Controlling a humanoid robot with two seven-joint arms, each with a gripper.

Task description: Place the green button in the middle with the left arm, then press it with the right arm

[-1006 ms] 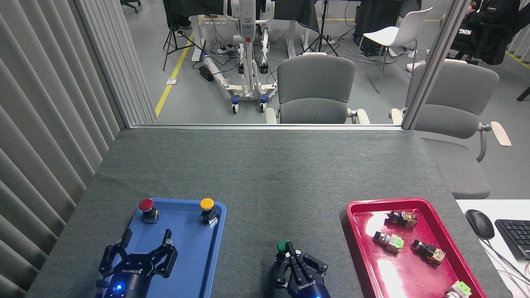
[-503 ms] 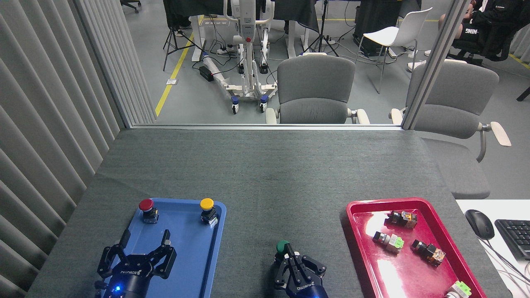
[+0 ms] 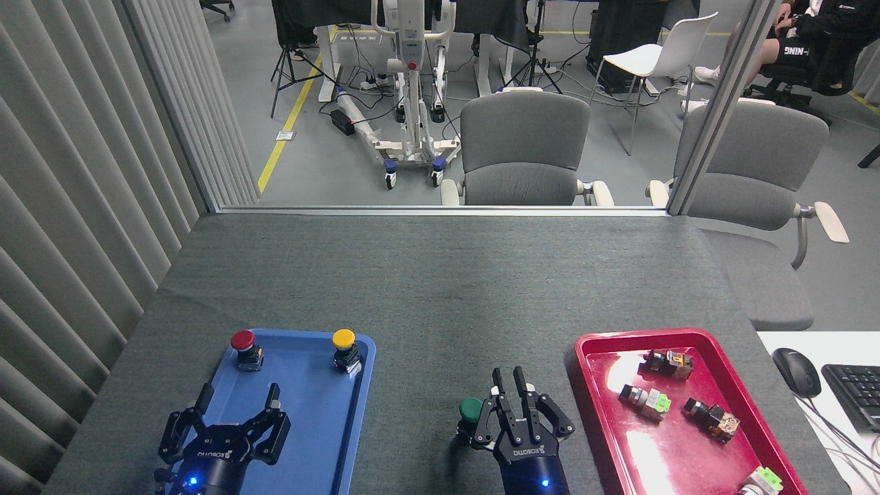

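The green button (image 3: 471, 410), a dark green round cap on a short black body, stands upright on the bare grey felt in the middle (image 3: 440, 309) between the two trays. My right gripper (image 3: 509, 377) is just to the button's right, beside it and not on it. Its two fingers point away from me with a narrow gap and nothing between them. My left gripper (image 3: 240, 393) hangs open and empty over the near end of the blue tray (image 3: 309, 440).
A red-capped button (image 3: 244, 347) and a yellow-capped button (image 3: 345, 348) stand at the blue tray's far end. The red tray (image 3: 598, 412) on the right holds several small switches. A mouse (image 3: 796, 371) and keyboard (image 3: 856, 393) lie on a white desk at far right.
My right gripper, shut with its tips on the green cap, has moved off to the button's right and its fingers have parted slightly. The left gripper drew back a little.
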